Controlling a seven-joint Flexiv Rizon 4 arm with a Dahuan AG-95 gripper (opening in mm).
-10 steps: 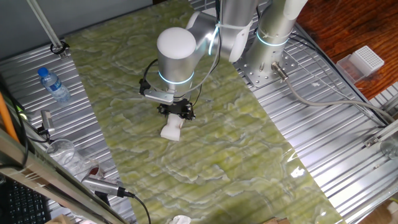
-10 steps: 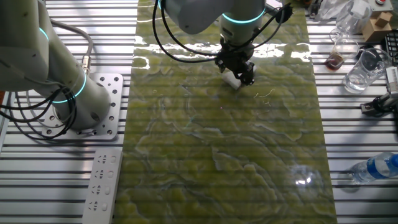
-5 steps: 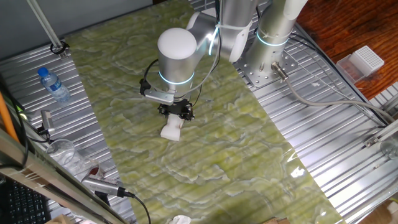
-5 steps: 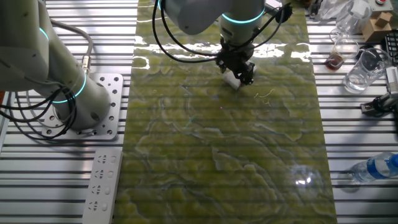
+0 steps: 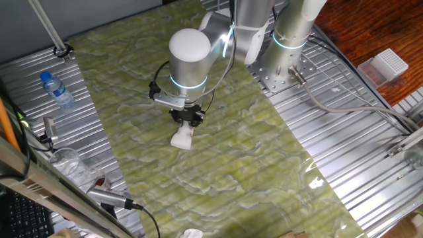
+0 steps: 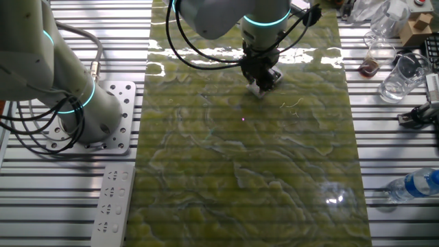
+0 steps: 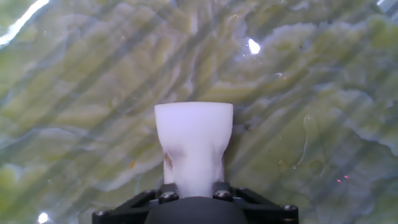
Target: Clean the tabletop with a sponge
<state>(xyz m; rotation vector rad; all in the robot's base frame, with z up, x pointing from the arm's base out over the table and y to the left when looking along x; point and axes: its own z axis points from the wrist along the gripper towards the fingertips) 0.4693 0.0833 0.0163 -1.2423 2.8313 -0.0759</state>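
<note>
Gripper (image 5: 186, 122) slightly shifted, upright, clamping sponge (image 5: 182, 138) onto tabletop (image 5: 264, 145)

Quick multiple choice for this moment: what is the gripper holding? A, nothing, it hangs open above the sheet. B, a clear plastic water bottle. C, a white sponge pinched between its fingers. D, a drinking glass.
C. The hand view shows the white sponge squeezed at its waist between the closed fingers of the gripper, its wide end pointing at the green marbled tabletop; the water bottle lies apart on the ribbed metal.
</note>
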